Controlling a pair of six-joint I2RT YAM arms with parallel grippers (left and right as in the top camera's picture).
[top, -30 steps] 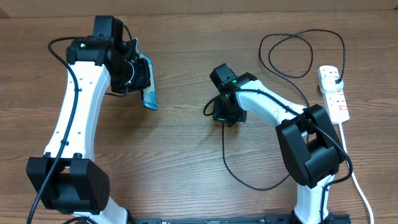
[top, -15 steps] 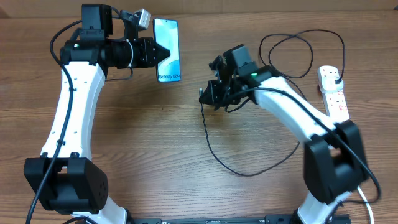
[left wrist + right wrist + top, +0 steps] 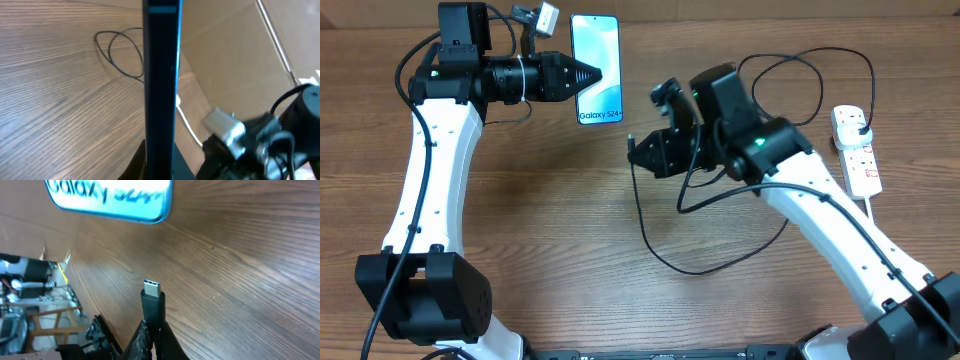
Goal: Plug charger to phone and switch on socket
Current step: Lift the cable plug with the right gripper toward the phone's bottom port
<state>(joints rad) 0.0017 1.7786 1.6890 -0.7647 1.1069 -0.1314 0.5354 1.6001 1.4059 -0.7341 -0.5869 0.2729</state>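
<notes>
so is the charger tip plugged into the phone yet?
No, the right wrist view shows the charger tip short of the phone, with a clear gap between them.

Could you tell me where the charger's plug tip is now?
In the overhead view, the right gripper holds the plug tip mid-table, right of the phone's Galaxy end, not touching.

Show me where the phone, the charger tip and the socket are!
phone [image 3: 597, 42], overhead view, on its lit screen.
charger tip [image 3: 152, 287], right wrist view, on the metal end.
socket [image 3: 860, 155], overhead view, on its white body.
</notes>
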